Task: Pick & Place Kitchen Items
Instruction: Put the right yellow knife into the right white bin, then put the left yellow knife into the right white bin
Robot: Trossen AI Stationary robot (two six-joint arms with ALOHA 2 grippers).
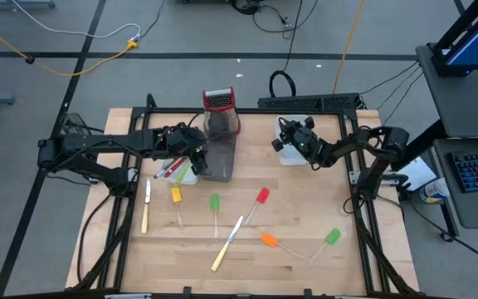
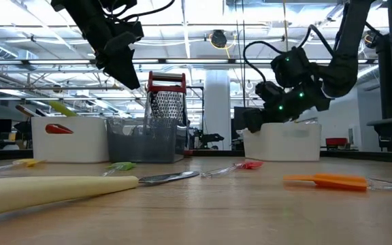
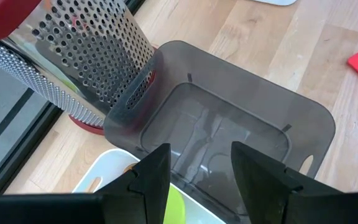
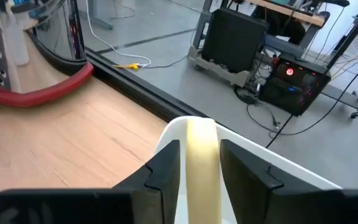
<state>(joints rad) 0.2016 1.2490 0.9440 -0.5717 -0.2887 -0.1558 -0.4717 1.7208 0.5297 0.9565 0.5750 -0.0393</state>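
Sorting partly done: some utensils binned, about seven left loose on the wooden surface (image 1: 305,249).

In the high view, red and wooden handles are seen in the white rectangular tray (image 1: 182,174) at centre left, and the left gripper (image 1: 196,149) is held above the grey translucent bin (image 1: 216,158) beside the red-topped metal box grater (image 1: 219,104), jaws parted and empty. At upper centre right, a pale cream-handled utensil (image 4: 199,168) is seen between the jaws of the right gripper (image 1: 293,139) over the second white tray (image 1: 287,158); whether it is gripped or being let go cannot be told. Still unsorted in the lower half of the frame: a pale-handled knife (image 1: 146,208), yellow spatula (image 1: 176,198), green spatula (image 1: 215,204), red spatula (image 1: 260,199), a second pale-handled knife (image 1: 226,245), orange spatula (image 1: 270,241) and a second green spatula (image 1: 330,238).
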